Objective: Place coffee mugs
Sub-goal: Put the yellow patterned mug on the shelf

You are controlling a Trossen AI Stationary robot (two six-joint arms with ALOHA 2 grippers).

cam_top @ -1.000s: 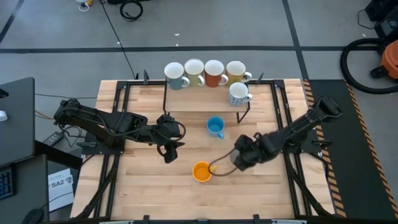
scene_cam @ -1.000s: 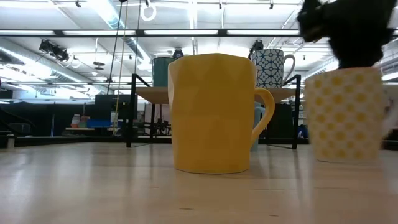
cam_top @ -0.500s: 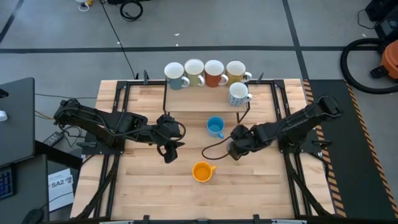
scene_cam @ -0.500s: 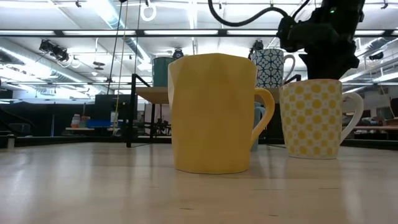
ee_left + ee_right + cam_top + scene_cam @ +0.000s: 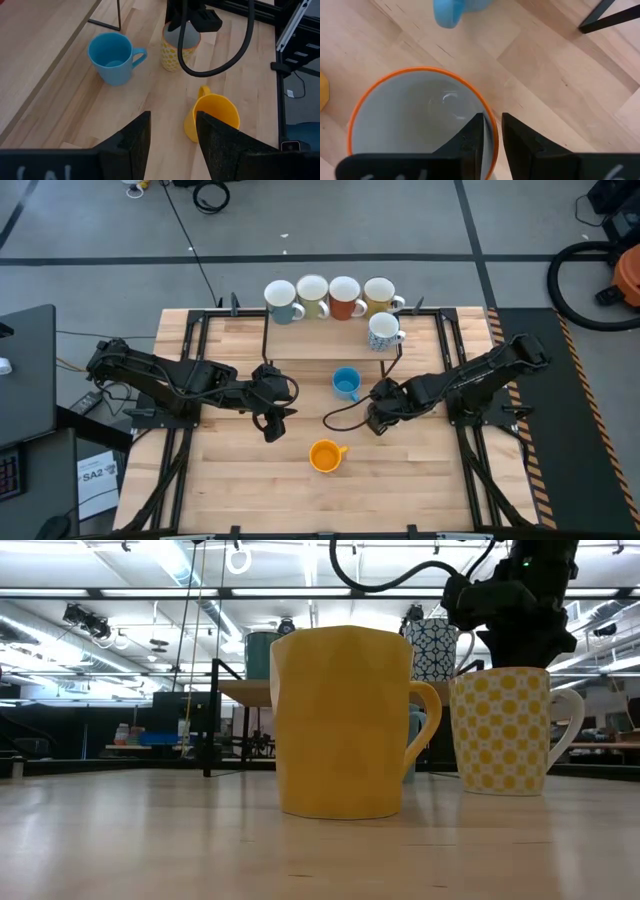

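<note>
Left gripper (image 5: 272,423) parted mid-table, right gripper (image 5: 377,420) lowered, narrowly parted

In the high view the right gripper (image 5: 378,420) hides the yellow-dotted mug (image 5: 500,730) beneath it, the right wrist view cuts off that mug's rim, and the blue mug (image 5: 454,11) shows only partly.

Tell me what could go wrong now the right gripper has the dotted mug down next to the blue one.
1. The right gripper has its fingers astride the yellow-dotted mug rim; lifting away before they open fully could tip or drag it.
2. The blue mug stands close beside it, so a sideways pull-out might knock it.
3. The right arm's cable loops high near the orange mug and may snag its handle if the arm dips.
</note>
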